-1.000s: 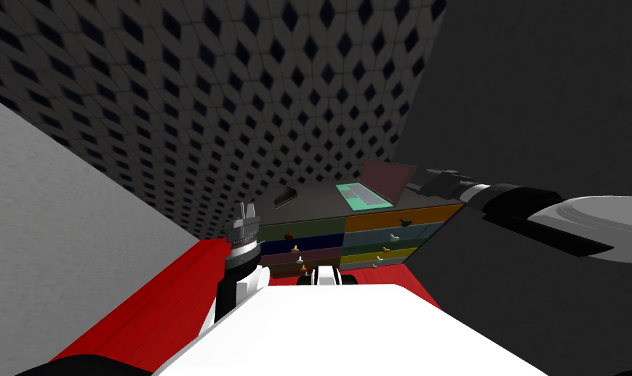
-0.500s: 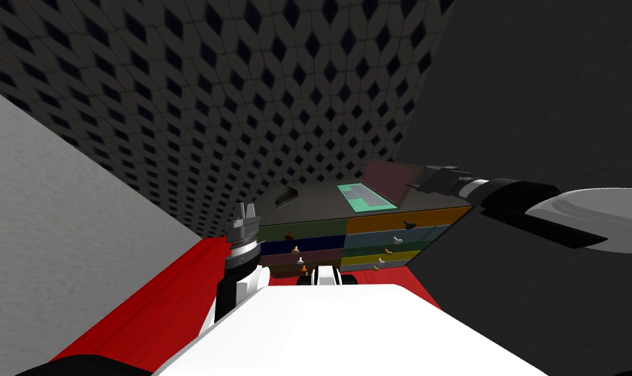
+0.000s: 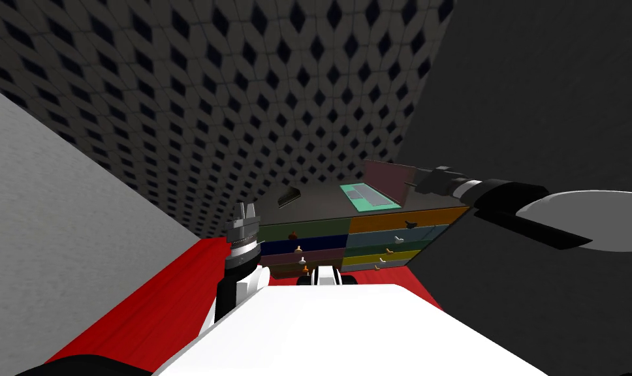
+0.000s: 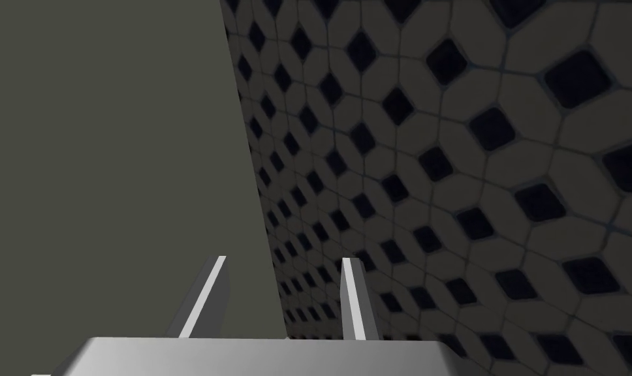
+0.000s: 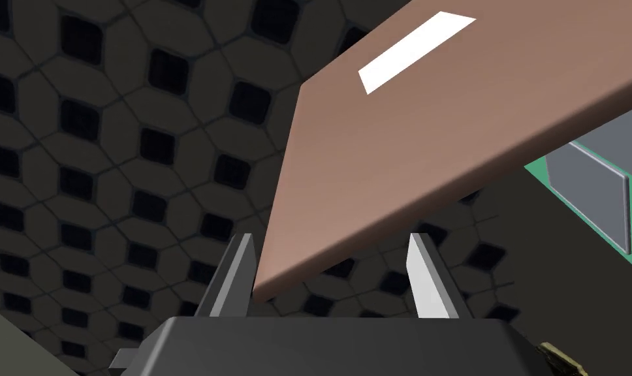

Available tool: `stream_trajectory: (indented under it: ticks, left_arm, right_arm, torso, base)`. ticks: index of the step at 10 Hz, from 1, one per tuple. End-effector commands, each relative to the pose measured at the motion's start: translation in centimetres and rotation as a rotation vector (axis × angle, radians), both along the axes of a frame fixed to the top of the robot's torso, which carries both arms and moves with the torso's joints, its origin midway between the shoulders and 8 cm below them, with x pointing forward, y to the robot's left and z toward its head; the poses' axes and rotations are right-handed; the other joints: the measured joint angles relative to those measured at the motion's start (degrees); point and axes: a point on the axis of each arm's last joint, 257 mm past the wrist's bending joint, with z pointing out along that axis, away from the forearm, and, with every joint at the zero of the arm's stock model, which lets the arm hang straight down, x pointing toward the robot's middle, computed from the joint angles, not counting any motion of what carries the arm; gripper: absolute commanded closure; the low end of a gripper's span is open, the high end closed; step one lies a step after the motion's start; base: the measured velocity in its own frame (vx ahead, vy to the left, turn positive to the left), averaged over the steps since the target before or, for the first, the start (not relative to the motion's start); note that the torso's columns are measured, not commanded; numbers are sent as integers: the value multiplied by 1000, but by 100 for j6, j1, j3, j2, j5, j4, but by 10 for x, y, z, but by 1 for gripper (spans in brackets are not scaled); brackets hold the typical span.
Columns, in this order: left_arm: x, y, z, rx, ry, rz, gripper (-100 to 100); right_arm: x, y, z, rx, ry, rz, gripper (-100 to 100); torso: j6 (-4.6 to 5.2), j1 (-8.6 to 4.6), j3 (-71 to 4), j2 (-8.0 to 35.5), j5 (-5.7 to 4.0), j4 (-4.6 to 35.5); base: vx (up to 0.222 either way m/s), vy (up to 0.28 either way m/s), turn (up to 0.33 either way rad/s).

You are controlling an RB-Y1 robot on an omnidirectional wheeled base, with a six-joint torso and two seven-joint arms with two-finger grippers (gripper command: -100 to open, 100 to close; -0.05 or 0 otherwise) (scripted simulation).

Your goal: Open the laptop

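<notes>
A laptop stands half open on top of a dresser (image 3: 321,196). Its brownish-pink lid (image 3: 390,179) is raised over a green base (image 3: 368,196) with a grey keyboard. My right gripper (image 3: 418,184) reaches in from the right to the lid's outer edge. In the right wrist view a corner of the lid (image 5: 439,130) lies between the fingers of my right gripper (image 5: 334,261). One finger is close against the corner, the other stands clear of it. My left gripper (image 3: 246,210) points up in front of the dresser's left end, and in the left wrist view the left gripper (image 4: 282,287) is open and empty.
The dresser front has several coloured drawers (image 3: 399,219) with small knobs. A dark flat object (image 3: 288,196) lies on its top, left of the laptop. A tiled wall with dark diamonds (image 3: 243,98) rises behind, a dark wall at the right, and a red floor (image 3: 151,300) lies below.
The head view has shifted slightly. My right arm has drawn a little to the left at the lid's edge. The lid has tipped a little to the left.
</notes>
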Motion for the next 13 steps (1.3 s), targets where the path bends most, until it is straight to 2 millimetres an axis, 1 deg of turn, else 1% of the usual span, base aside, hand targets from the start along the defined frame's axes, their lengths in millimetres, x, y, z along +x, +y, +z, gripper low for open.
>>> stream_trajectory:
  ticks: [1,4,5,11,12,13]
  left_arm:
    - [0,0,0,0,0,0,0]
    - [0,0,0,0,0,0,0]
    - [0,0,0,0,0,0,0]
    - [0,0,0,0,0,0,0]
    - [0,0,0,0,0,0,0]
    - [0,0,0,0,0,0,0]
  right_arm:
    - [-1,7,-3,-110,-3,0,100]
    - [-1,20,-5,-225,-15,13,100]
    - [-1,18,-6,-197,-8,13,100]
    - [-12,36,-34,-460,-21,14,100]
    - [-14,40,-37,-501,-28,16,100]
    - [-14,40,-37,-500,-29,15,100]
  torso:
    - [-3,-6,2,5,0,5]
    - [-16,41,12,24,26,22]
    - [-15,55,15,27,31,23]
    - [-19,62,14,28,35,24]
    - [-19,58,14,27,33,23]
    - [-17,60,15,29,34,25]
  base:
    - [-8,45,-38]
    - [-7,29,-34]
    - [-9,12,-8]
    - [-4,30,-25]
    - [-6,52,-35]
    - [-4,18,-24]
